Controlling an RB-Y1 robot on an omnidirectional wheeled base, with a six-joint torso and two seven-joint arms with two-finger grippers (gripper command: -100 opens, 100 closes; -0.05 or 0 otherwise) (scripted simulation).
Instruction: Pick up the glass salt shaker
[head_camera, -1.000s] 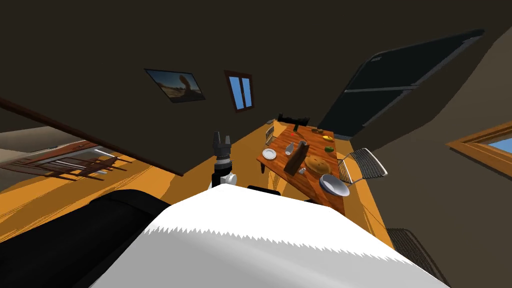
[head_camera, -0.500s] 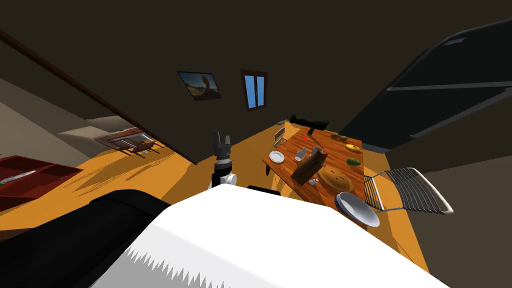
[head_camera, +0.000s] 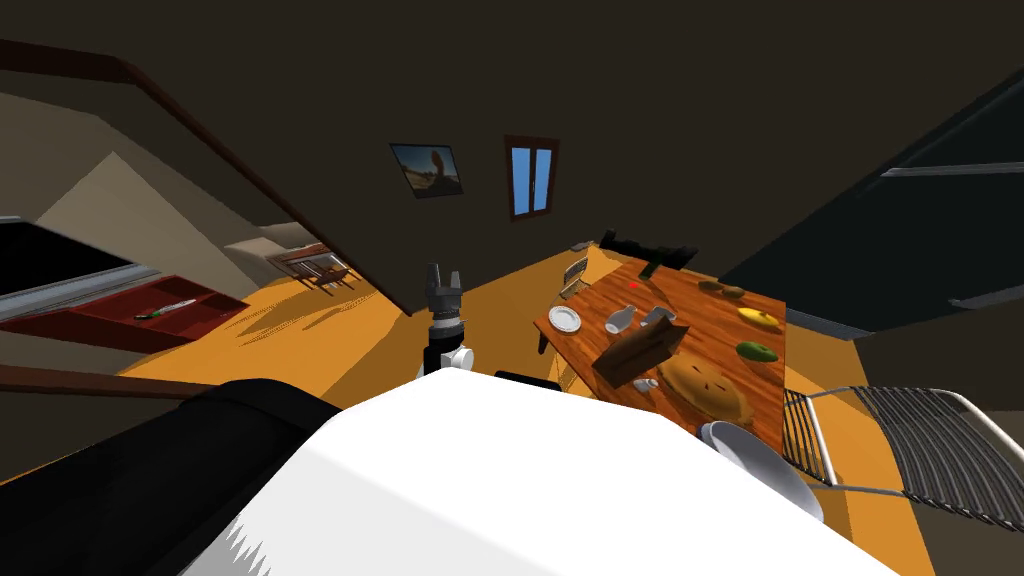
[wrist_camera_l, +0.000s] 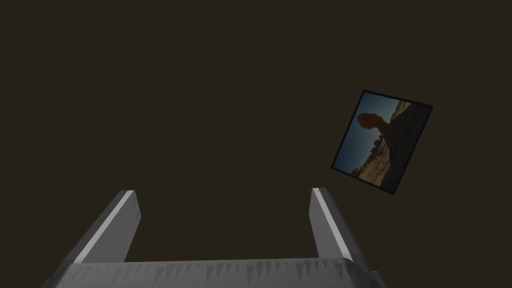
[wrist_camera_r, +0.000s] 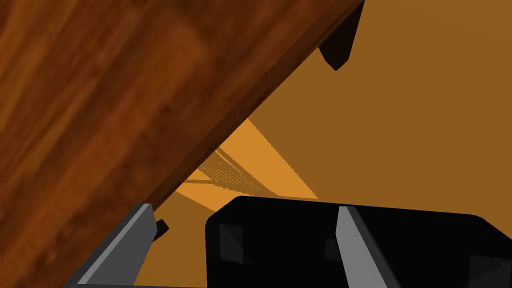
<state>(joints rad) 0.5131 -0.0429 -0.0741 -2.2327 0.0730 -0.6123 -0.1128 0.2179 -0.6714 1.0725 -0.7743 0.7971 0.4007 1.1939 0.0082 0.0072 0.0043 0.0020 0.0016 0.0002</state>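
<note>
A wooden table (head_camera: 690, 300) stands ahead to my right. On it, beside a brown block (head_camera: 640, 352), lies a small pale shaker (head_camera: 645, 384), too small to make out its material. A pale bottle (head_camera: 620, 320) and a grey cup-like thing (head_camera: 655, 316) stand behind the block. My left gripper (head_camera: 443, 277) is raised in front of my chest, far left of the table, and its fingers stand open and empty (wrist_camera_l: 223, 191). My right gripper (wrist_camera_r: 245, 206) is open and empty, low beside the table's wooden edge (wrist_camera_r: 210, 140) with orange floor beyond it.
The table also carries a white plate (head_camera: 565, 319), a pie (head_camera: 705, 385), a grey bowl (head_camera: 760, 460) and yellow and green fruit (head_camera: 757, 351). A wire-backed chair (head_camera: 900, 440) stands at its near right. A dark wall runs on the left, with red shelves (head_camera: 150, 310) beyond.
I have moved closer to the table while turning; it now looks larger and lies further right and lower in the head view. My left gripper keeps its place before my chest.
</note>
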